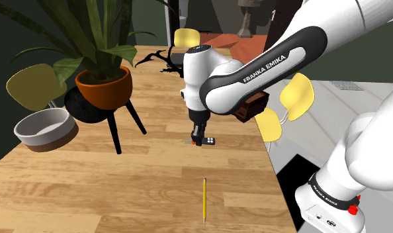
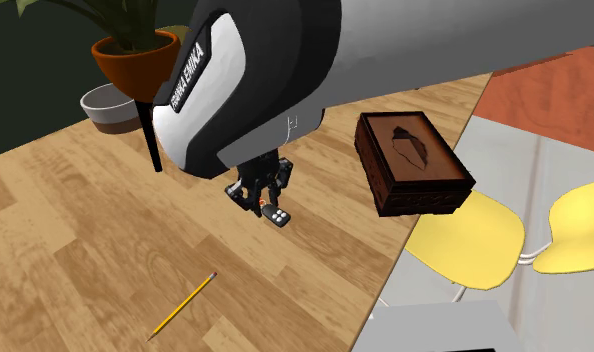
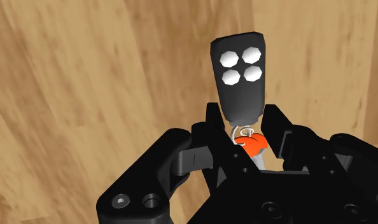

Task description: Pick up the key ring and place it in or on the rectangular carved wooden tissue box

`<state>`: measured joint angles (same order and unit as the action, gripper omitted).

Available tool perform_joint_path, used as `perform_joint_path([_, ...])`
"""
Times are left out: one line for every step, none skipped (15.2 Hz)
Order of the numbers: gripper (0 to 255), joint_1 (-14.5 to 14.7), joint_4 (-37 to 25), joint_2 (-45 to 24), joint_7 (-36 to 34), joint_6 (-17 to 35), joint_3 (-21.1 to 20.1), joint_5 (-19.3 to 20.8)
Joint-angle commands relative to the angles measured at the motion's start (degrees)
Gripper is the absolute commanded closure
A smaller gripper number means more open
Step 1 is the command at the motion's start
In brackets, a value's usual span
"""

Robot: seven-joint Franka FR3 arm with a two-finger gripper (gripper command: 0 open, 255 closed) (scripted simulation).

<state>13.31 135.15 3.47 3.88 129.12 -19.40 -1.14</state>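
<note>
Grasp step: my pincer (image 3: 244, 124) is clenched on the key ring (image 3: 240, 73) at its ring end, black fob poking out ahead, low over the desk (image 1: 89, 192). Touching the wood or just clear, I can't quite tell. Next calls for a lift, then a carry to the dark carved tissue box (image 2: 413, 160) by the desk's edge. Wrist view shows the clasp; second exterior view shows the box's top, half hidden behind my arm in the shoulder view.
</note>
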Motion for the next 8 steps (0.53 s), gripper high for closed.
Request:
perform_joint_path([255, 0.06, -0.54, 1.00, 0.18, -1.55, 0.00, -0.40])
perform_joint_path([255, 0.07, -0.88, 1.48, 0.32, -2.35, 0.04, -0.58])
perform_joint_path([255, 0.07, -1.23, 1.95, 0.45, -3.15, 0.08, -0.75])
perform_joint_path([255, 0.08, -1.60, 2.41, 0.57, -3.95, 0.12, -0.90])
perform_joint_path([255, 0.09, -1.98, 2.85, 0.69, -4.75, 0.17, -1.05])
perform_joint_path([255, 0.09, -2.37, 3.27, 0.81, -5.55, 0.21, -1.19])
perform_joint_path([255, 0.10, -2.78, 3.68, 0.91, -6.35, 0.26, -1.31])
perform_joint_path([255, 0.10, -3.19, 4.08, 1.02, -7.14, 0.31, -1.43])
